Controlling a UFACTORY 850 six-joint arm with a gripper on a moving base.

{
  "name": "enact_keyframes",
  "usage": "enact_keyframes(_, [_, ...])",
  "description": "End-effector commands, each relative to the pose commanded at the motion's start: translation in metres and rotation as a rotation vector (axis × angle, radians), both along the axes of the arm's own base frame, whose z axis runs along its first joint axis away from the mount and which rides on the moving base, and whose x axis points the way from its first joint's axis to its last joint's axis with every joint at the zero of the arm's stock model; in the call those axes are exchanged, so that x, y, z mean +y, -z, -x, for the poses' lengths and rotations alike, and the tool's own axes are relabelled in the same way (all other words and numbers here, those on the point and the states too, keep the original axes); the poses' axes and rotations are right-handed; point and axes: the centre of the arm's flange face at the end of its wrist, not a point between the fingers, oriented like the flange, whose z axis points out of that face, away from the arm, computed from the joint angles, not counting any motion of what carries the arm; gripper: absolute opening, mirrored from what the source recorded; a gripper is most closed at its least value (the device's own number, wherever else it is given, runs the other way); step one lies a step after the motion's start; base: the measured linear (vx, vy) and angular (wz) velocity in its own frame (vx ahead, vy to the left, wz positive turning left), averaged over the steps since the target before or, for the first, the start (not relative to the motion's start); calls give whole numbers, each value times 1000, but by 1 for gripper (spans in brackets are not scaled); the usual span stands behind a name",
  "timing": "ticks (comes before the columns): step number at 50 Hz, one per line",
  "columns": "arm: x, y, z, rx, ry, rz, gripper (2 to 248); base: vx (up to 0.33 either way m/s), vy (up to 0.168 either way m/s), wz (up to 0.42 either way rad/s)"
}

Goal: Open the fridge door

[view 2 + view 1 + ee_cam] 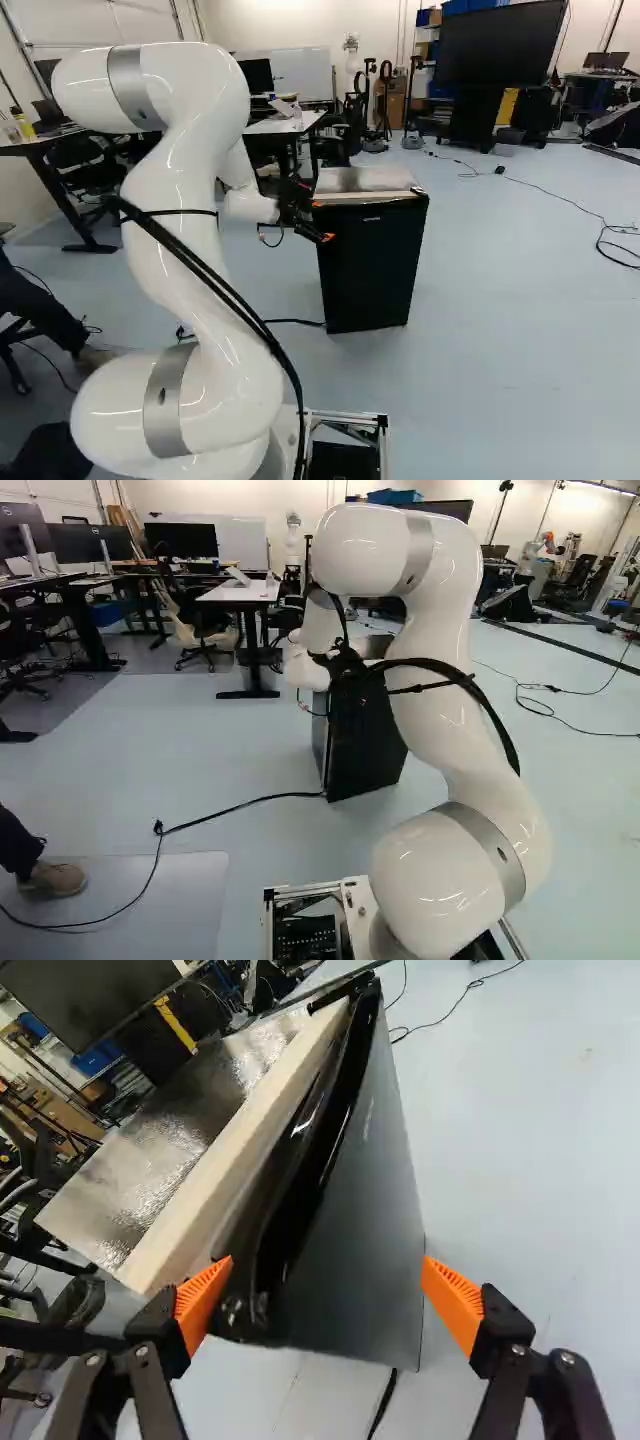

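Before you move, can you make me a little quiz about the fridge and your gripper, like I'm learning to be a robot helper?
1. True or false: the gripper is open.
2. Where does the black fridge stand?
a) on a desk
b) on the floor
c) on a chair
3. Fill in the colour: the gripper's pads are ____.

Key: 1 true; 2 b; 3 orange.
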Motion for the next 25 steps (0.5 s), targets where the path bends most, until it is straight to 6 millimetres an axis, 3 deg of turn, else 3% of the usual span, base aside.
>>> enact_keyframes(25, [-28, -1, 42, 46, 66, -3, 247, 0, -5, 3])
